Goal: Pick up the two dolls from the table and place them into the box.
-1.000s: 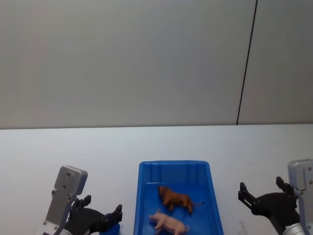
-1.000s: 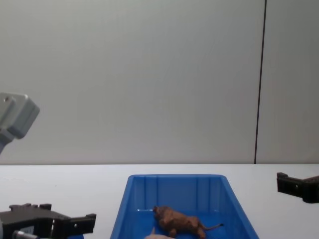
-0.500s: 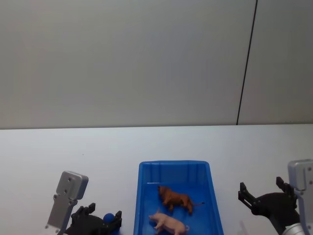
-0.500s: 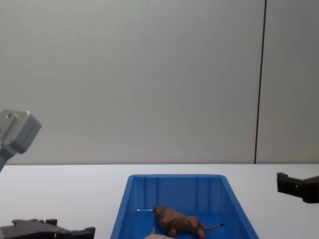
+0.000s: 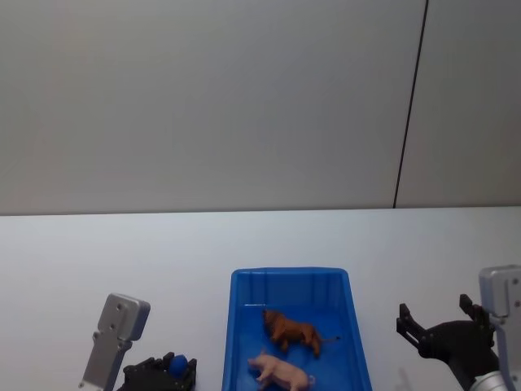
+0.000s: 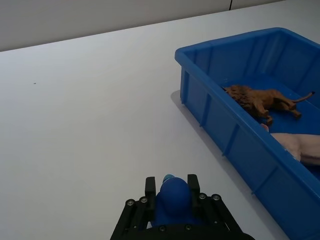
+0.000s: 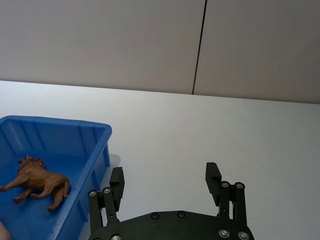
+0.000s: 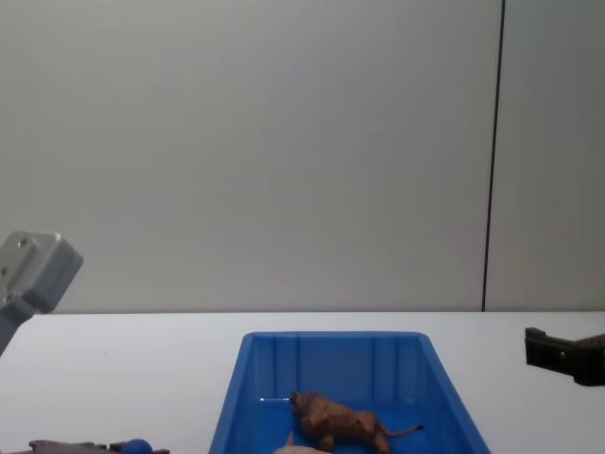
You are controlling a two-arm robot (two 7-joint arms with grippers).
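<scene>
Two toy animals already lie in the box (image 5: 289, 281) — the lion (image 5: 291, 330) mid-floor, the pig (image 5: 281, 371) just nearer me. I judge the blue doll still has to go in, so I'd lift it with my left arm, well clear of the rim. My left tool (image 6: 171, 196) sits over the table (image 5: 163, 261) beside the box, fingers together around the small blue doll. My right tool (image 7: 165, 182) hangs apart, empty.
</scene>
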